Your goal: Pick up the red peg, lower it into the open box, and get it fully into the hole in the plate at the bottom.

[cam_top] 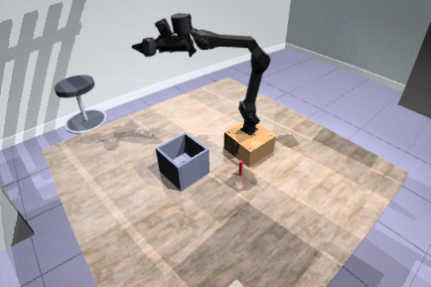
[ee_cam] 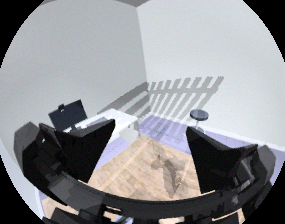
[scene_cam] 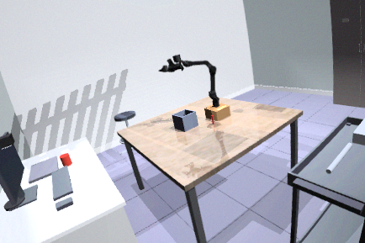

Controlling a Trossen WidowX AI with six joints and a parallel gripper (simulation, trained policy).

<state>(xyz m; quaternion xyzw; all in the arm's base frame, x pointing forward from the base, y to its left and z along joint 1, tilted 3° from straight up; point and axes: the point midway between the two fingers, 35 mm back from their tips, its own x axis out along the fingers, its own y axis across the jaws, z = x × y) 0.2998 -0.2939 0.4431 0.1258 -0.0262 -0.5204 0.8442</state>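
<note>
Worktop (cam_top: 149,231) (scene_cam: 235,154) (ee_cam: 128,172) carries all items below. Black six-joint arm (cam_top: 255,70) (scene_cam: 213,79) extends high over it from a wooden block (cam_top: 258,149) (scene_cam: 220,113). Blue-grey open box (cam_top: 194,172) (scene_cam: 190,122) sits near the block. Pincer (cam_top: 135,47) (scene_cam: 161,70) (ee_cam: 151,126): wide open, nothing between fingers, raised well above the worktop. Red peg (cam_top: 241,168) (scene_cam: 213,119) stands upright outside the box, near the block.

Black arm (cam_top: 255,70) (scene_cam: 213,79) raised high, forearm roughly level, wrist stretched outward, fingers (cam_top: 144,47) (scene_cam: 164,69) wide apart, nothing between them

plate hole (cam_top: 183,161): too small | desk (scene_cam: 63,221): cut off
</note>
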